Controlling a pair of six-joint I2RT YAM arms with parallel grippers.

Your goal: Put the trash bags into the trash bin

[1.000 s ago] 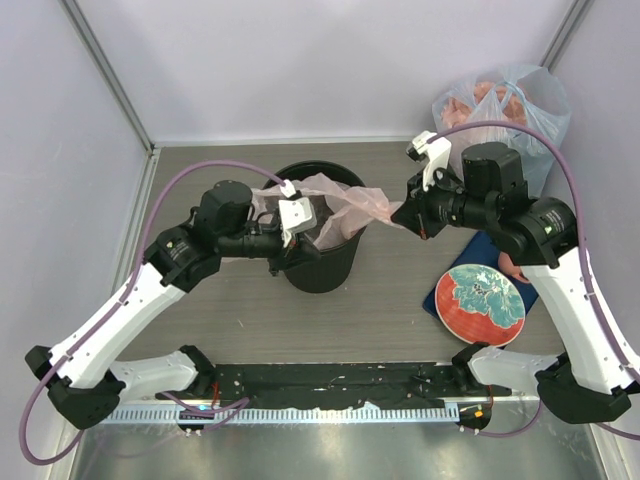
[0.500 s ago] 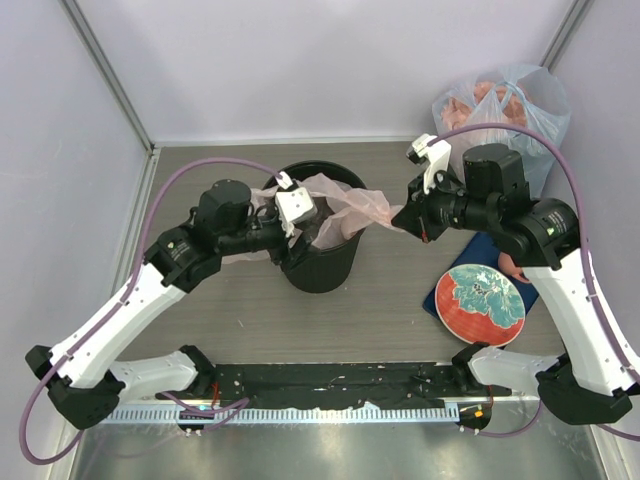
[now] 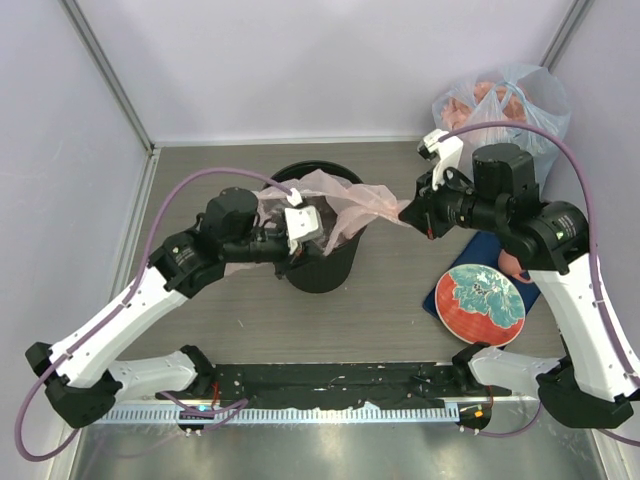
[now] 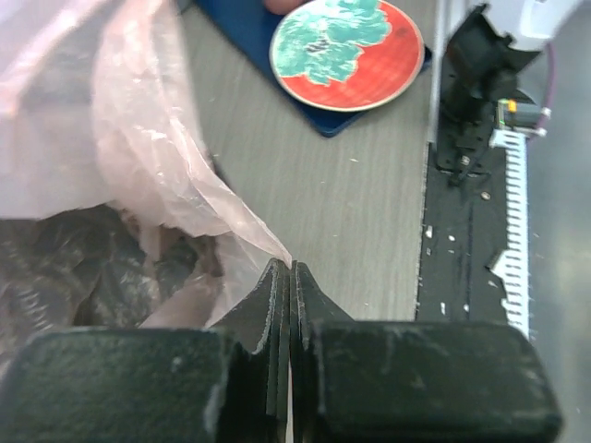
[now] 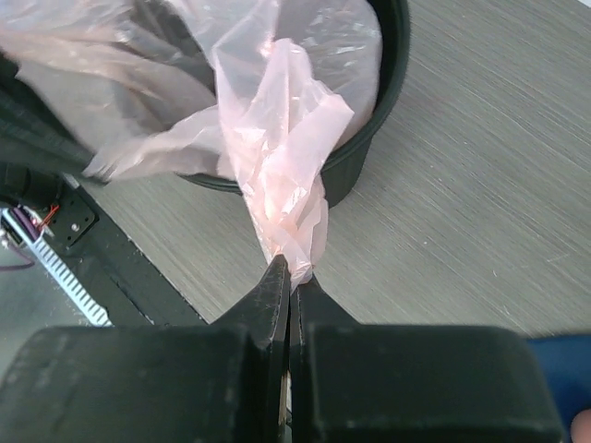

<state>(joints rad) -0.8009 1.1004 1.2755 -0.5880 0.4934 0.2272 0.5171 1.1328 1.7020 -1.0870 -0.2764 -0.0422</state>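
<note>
The pale pink trash bag (image 3: pixel 345 200) is stretched over the round black trash bin (image 3: pixel 325 265) at the table's middle. My left gripper (image 3: pixel 312 247) is shut on the bag's near edge over the bin's front rim; in the left wrist view the bag (image 4: pixel 157 157) runs into the closed left gripper (image 4: pixel 290 268). My right gripper (image 3: pixel 405 213) is shut on a bunched corner of the bag, held to the right of the bin. In the right wrist view the bag (image 5: pixel 286 175) rises from the closed right gripper (image 5: pixel 291 268), with the bin (image 5: pixel 369 138) behind.
A bulging clear-bluish bag (image 3: pixel 505 105) with pink contents stands at the back right corner. A red and teal plate (image 3: pixel 482 303) lies on a blue mat (image 3: pixel 445 290) at the right; it also shows in the left wrist view (image 4: pixel 346 51). Walls enclose the table.
My left gripper has barely moved, with the bag's edge over the bin's front rim. My right gripper has moved slightly right and up, pulling the bag corner tauter.
</note>
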